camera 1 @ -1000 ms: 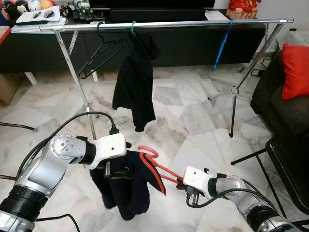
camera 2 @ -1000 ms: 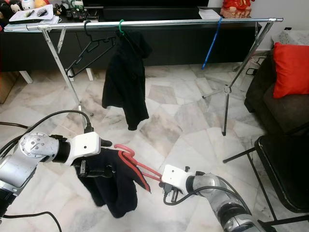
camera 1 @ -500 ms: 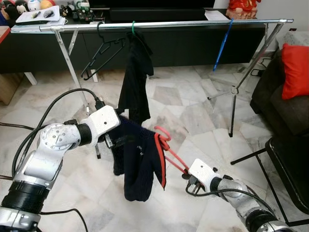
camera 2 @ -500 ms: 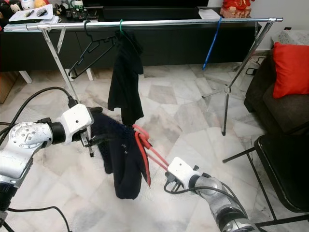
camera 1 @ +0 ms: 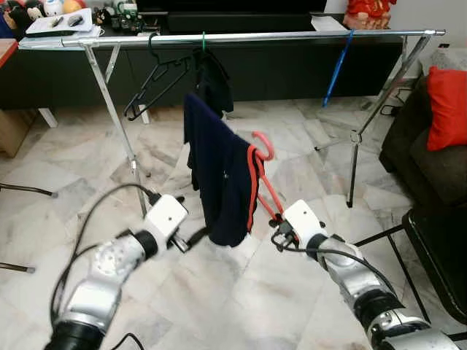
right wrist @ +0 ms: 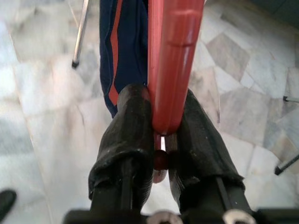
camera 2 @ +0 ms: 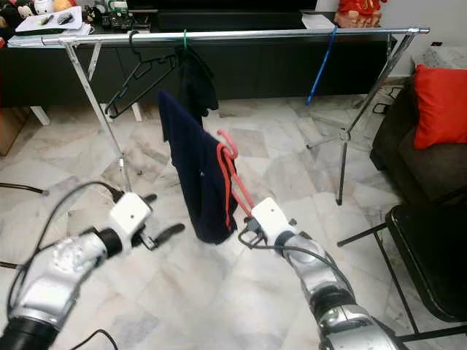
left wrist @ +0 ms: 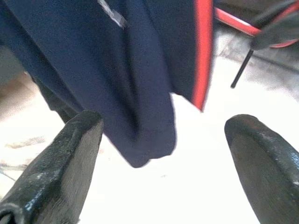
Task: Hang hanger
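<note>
— Hanger (camera 1: 264, 175), red, is up in the air below the rail (camera 1: 255, 36), pinched at one end by the right tool (right wrist: 159, 135); its two black fingers press tight against the red bar from both sides.

— And the cloth on it?

— Navy garment with a red stripe (camera 1: 222, 175) drapes from it, hanging down in front of the rack, its lower hem clear of the marble floor (camera 1: 241, 292). The hook (camera 1: 263, 142) points upward, not yet over the rail.

— What about the left tool (left wrist: 163, 154)?

— Spread wide, holding nothing. It sits low, just beside the hem of the navy garment, fingers apart on either side of open air.

— Anything already on that rail?

— Black empty hanger (camera 1: 157, 80) near the left end, a dark garment on a green hook (camera 1: 211, 80) next to it, and a blue hanger (camera 1: 336, 65) farther right. A red cushion (camera 1: 445, 106) rests on the dark sofa at the right edge.
</note>
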Robot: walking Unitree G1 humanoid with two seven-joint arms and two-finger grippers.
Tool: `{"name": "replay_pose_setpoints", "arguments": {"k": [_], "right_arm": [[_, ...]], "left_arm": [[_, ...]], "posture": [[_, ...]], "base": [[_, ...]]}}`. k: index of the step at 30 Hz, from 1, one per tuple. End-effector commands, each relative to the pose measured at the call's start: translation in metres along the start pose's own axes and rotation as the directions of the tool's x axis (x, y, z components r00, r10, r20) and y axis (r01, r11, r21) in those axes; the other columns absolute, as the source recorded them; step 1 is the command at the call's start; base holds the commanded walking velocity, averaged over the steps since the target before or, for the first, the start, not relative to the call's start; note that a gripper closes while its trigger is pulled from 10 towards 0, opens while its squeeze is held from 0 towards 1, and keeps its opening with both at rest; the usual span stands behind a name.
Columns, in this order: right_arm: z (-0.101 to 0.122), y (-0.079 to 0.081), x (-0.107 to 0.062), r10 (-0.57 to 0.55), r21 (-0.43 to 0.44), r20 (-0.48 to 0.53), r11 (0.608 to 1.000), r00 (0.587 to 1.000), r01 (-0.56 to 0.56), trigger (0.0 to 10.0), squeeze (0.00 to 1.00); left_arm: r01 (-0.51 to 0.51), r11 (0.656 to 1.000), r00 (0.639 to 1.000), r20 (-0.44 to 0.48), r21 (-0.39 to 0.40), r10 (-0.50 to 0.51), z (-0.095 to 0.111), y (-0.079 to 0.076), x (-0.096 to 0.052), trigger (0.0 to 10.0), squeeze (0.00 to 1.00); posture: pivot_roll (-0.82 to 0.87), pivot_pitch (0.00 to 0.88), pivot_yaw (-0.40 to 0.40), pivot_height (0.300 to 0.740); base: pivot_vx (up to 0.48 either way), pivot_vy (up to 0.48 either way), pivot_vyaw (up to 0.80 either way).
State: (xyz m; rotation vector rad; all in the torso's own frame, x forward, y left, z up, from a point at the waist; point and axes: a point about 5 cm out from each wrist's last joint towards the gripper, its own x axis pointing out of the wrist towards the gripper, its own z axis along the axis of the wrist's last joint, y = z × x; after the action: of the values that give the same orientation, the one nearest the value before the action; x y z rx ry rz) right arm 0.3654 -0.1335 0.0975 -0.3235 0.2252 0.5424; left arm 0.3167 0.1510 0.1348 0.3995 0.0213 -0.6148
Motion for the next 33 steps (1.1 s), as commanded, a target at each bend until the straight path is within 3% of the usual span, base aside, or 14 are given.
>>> {"name": "replay_pose_setpoints", "arguments": {"k": [1, 5, 6, 10, 14, 20, 26, 29, 33], "right_arm": [[0.025, -0.002, 0.005, -0.003, 0.024, 0.093, 1.0, 0.996, 0.001, 0.0, 0.0], [0.039, 0.005, 0.01, 0.037, 0.024, 0.127, 0.999, 0.991, -0.041, 0.0, 0.0], [0.042, 0.008, 0.012, 0.06, 0.021, 0.133, 0.998, 0.989, -0.064, 0.0, 0.0], [0.051, 0.014, 0.015, 0.09, 0.01, 0.152, 0.996, 0.984, -0.093, 0.0, 0.0], [0.055, 0.018, 0.015, 0.121, 0.015, 0.157, 0.992, 0.98, -0.125, 0.0, 0.0], [0.06, 0.034, 0.014, 0.255, -0.017, 0.152, 0.967, 0.955, -0.256, 0.0, 0.0], [0.062, 0.039, 0.013, 0.297, -0.031, 0.149, 0.955, 0.943, -0.296, 0.0, 0.0], [0.066, 0.039, 0.012, 0.305, -0.03, 0.156, 0.952, 0.94, -0.304, 0.0, 0.0], [0.068, 0.039, 0.01, 0.316, -0.03, 0.163, 0.948, 0.935, -0.316, 0.0, 0.0]], "left_arm": [[-0.01, 1.0, 1.0, -0.022, -0.029, 0.009, -0.005, -0.006, 0.004, 10.0, 0.0], [-0.043, 0.998, 0.999, -0.014, -0.046, 0.042, -0.005, -0.012, 0.013, 10.0, 0.0], [-0.087, 0.993, 0.996, -0.009, -0.082, 0.086, -0.004, -0.01, 0.017, 10.0, 0.0], [-0.172, 0.982, 0.985, -0.007, -0.085, 0.172, -0.003, -0.003, 0.021, 10.0, 0.0], [-0.201, 0.974, 0.98, -0.006, -0.102, 0.201, -0.002, -0.002, 0.023, 10.0, 0.0], [-0.275, 0.952, 0.961, -0.009, -0.134, 0.276, 0.0, 0.003, 0.029, 10.0, 0.0], [-0.311, 0.94, 0.95, -0.019, -0.143, 0.312, 0.001, 0.006, 0.034, 10.0, 0.0], [-0.395, 0.909, 0.919, -0.053, -0.136, 0.391, -0.001, 0.014, 0.035, 10.0, 0.0], [-0.43, 0.894, 0.903, -0.061, -0.127, 0.425, -0.001, 0.017, 0.035, 10.0, 0.0]], "posture": [[0.02, 0.175, -0.067, 0.74], [0.02, 0.174, -0.071, 0.74], [0.01, 0.173, -0.076, 0.74], [0.01, 0.174, -0.083, 0.74], [0.01, 0.176, -0.088, 0.74], [0.02, 0.179, -0.093, 0.74], [0.01, 0.177, -0.092, 0.74], [0.01, 0.178, -0.095, 0.74], [0.01, 0.178, -0.097, 0.74]], "base": [[0.0, 0.0, 0.0], [0.0, 0.0, 0.0], [0.0, 0.0, 0.0], [0.0, 0.0, 0.0], [0.0, 0.0, 0.0], [0.0, 0.0, 0.0], [0.0, 0.0, 0.0], [0.0, 0.0, 0.0], [0.0, 0.0, 0.0]]}}
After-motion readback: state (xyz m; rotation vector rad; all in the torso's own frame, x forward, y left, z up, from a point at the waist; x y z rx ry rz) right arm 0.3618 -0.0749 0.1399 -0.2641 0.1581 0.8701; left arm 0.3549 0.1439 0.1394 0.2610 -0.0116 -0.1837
